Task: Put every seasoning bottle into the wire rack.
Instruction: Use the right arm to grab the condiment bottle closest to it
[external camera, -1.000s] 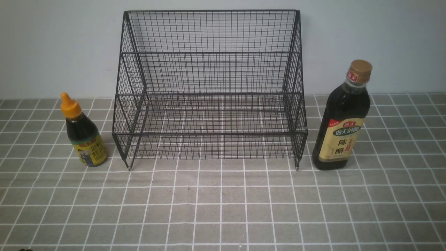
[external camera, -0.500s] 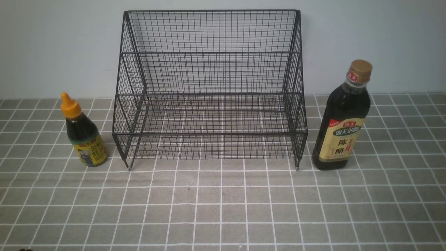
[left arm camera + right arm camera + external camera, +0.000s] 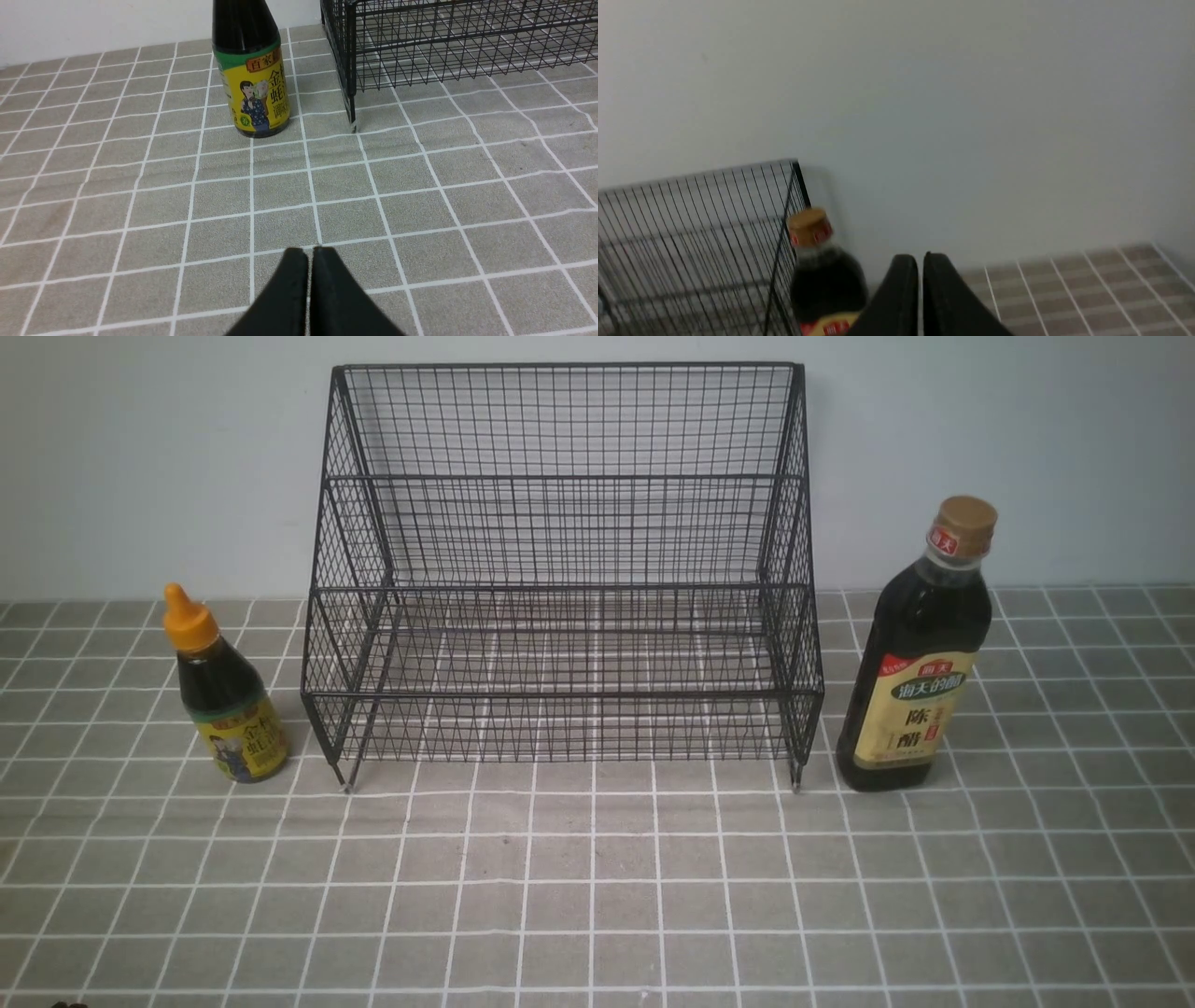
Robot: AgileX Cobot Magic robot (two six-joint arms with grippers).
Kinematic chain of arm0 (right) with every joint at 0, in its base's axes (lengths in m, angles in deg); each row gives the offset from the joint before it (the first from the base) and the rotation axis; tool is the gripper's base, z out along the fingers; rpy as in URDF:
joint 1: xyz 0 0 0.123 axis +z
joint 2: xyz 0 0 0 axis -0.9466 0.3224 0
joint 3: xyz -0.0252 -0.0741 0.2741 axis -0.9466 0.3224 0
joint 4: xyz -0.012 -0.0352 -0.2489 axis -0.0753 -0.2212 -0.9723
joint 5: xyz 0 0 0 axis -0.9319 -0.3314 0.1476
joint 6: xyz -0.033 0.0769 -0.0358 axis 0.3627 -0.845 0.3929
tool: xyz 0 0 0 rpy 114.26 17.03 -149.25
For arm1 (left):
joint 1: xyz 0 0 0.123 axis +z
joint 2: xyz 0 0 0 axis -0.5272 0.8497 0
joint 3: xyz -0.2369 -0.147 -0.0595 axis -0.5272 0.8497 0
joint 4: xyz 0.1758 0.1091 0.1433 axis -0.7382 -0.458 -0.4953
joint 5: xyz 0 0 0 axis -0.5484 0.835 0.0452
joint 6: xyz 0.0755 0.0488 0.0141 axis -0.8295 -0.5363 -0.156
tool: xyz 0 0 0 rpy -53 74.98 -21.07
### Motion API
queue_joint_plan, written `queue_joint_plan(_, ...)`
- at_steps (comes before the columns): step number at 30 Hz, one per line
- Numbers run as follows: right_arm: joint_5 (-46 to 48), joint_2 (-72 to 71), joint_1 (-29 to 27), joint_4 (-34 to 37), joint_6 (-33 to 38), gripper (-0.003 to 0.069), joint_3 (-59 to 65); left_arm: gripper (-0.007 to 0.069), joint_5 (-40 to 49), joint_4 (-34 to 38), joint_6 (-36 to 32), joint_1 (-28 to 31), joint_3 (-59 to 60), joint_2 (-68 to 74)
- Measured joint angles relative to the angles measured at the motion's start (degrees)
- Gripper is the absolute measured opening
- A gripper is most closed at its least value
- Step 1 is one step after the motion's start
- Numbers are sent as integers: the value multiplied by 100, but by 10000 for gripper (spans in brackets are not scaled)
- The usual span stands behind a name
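Nearest the cameras, the left end effector (image 3: 310,254) has its two black fingers pressed together. It grips nothing and hangs over the grey-tiled counter (image 3: 597,896) without touching anything. The right end effector (image 3: 920,261) is also closed, with only a hairline slit between its fingers, and it too holds nothing. It points toward the tall bottle and a top corner of the rack.

Farther on, the short bottle (image 3: 224,700), which has an orange nozzle cap and a yellow label, stands upright on the counter. It is just beside the rack's left front leg, outside the wire. The tall bottle (image 3: 920,663), with a brown-gold cap and a beige label, stands upright just beside the right front leg, also outside.

Between them sits the black wire rack (image 3: 560,569), stepped in two tiers. Its tall back is near the pale wall (image 3: 140,457).
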Motion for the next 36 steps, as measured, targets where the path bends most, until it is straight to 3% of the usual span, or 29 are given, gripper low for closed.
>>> queue_joint_plan(4, 1251, 1210, 0, 148, 432, 44, -1024, -7, 0, 0, 0, 0, 0, 0)
queue_joint_plan(9, 2214, 2633, 0, 1027, 1461, 113, -2215, -7, 0, 0, 0, 0, 0, 0)
queue_joint_plan(17, 2530, 4289, 0, 3229, 3488, 349, -3691, -7, 0, 0, 0, 0, 0, 0)
queue_joint_plan(20, 2497, 4825, 29, 3733, 4145, 436, -4057, -7, 0, 0, 0, 0, 0, 0)
queue_joint_plan(26, 2377, 5744, 459, 3710, 4551, 532, -4615, -7, 0, 0, 0, 0, 0, 0)
queue_joint_plan(31, 1916, 6302, 749, 3057, 4486, 545, -4747, -7, 0, 0, 0, 0, 0, 0)
queue_joint_plan(36, 1628, 6662, 749, 2903, 4344, 545, -4753, -7, 0, 0, 0, 0, 0, 0)
